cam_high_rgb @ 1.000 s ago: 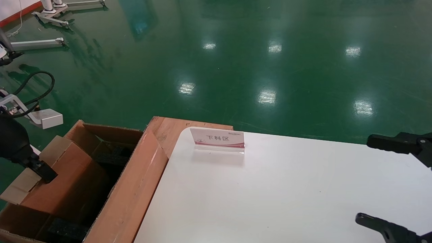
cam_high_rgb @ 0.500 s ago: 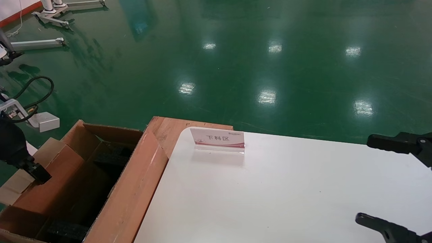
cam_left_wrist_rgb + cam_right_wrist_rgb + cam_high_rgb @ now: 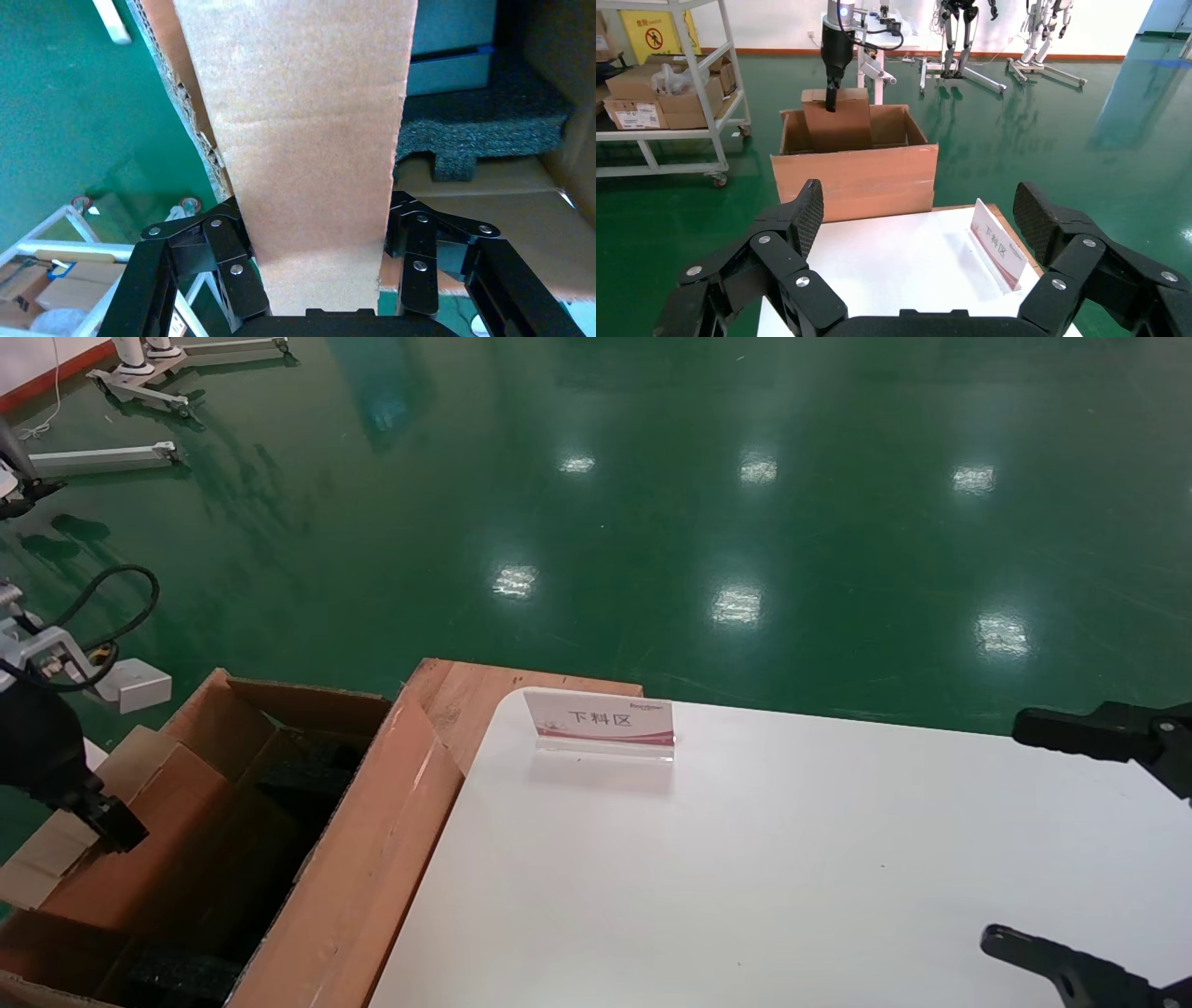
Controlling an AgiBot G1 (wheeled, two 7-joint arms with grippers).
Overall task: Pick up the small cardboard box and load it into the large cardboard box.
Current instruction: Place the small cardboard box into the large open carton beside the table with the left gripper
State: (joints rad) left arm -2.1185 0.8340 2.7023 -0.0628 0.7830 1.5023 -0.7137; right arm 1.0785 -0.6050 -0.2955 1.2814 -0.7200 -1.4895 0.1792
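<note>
So we're in the loading step. The left gripper point(image 3: 116, 823) is clamped on a tan flap of the small cardboard box point(image 3: 140, 840), which sits partway down inside the large cardboard box point(image 3: 372, 859), toward its side away from the white table point(image 3: 792, 877). Black foam blocks point(image 3: 485, 126) wait below it. Next it probably needs lowering straight down before letting go. The right gripper point(image 3: 916, 217) hangs wide open and empty over the table.
</note>
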